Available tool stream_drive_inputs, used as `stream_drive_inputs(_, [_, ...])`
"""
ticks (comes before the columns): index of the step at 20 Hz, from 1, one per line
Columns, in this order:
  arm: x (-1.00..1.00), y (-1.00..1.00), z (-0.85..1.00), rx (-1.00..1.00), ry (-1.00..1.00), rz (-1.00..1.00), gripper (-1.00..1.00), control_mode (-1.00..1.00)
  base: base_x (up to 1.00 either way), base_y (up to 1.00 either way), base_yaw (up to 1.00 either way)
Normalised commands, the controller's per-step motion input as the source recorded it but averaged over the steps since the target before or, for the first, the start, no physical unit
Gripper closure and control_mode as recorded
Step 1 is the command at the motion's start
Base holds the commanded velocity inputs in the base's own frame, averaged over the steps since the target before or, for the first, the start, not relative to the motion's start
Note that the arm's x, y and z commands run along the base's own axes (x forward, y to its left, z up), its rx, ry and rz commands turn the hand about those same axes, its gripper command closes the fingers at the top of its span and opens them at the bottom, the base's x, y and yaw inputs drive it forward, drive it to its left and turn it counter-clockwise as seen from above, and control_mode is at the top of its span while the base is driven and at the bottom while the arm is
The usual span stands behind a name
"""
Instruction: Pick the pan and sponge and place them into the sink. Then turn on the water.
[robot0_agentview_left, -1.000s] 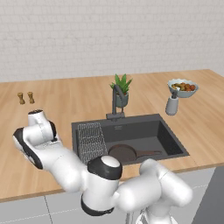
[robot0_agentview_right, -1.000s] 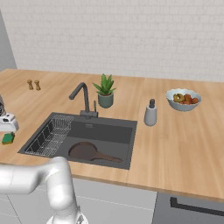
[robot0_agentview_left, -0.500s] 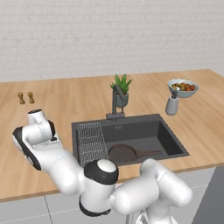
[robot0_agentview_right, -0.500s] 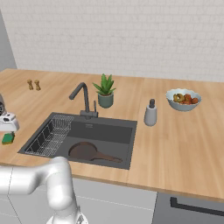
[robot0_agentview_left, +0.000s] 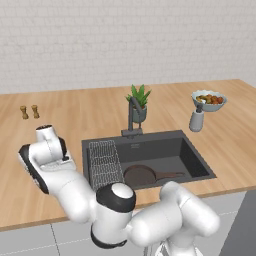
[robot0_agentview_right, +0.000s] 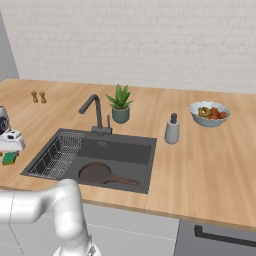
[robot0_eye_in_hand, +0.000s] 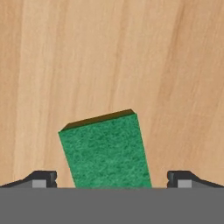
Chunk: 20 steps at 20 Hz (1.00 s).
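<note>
Both base views look forward and down from behind the arm, left and right, sharing the counter (robot0_agentview_left: 90, 112), sink (robot0_agentview_left: 197, 162) and faucet (robot0_agentview_right: 92, 112). Hand view sits close above the counter, facing straight down at the sponge (robot0_eye_in_hand: 107, 151).

Pan in sink; sponge on counter under the pincer.

Sponge (robot0_eye_in_hand: 106, 151): small green-topped block with a darker lower edge, flat on the wood, skewed, between the two spread fingertips of the pincer (robot0_eye_in_hand: 112, 178); seen at the counter's left end (robot0_agentview_right: 8, 158). Pan (robot0_agentview_right: 96, 172): round, dark brown, upright on the floor of the sink (robot0_agentview_right: 131, 150), long handle pointing away from the pincer, well apart from it. Wire rack on the sink's pincer side. Faucet (robot0_agentview_right: 92, 112) dark, no stream visible.
</note>
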Motion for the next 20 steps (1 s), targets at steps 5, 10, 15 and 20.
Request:
stream_drive_inputs(5, [0.0, 0.0, -0.32, -0.02, 0.0, 0.0, -1.0, -1.0, 0.0, 0.0, 0.0])
stream_drive_inputs(10, [0.0, 0.0, -0.4, -0.03, 0.0, 0.0, -1.0, -1.0, 0.0, 0.0, 0.0])
stream_drive_inputs(15, [0.0, 0.01, -0.5, -0.05, 0.0, 0.01, 1.0, -1.0, 0.0, 0.0, 0.0])
stream_drive_inputs(20, [0.0, 0.0, -0.34, -0.01, 0.0, 0.01, 1.0, -1.0, 0.0, 0.0, 0.0])
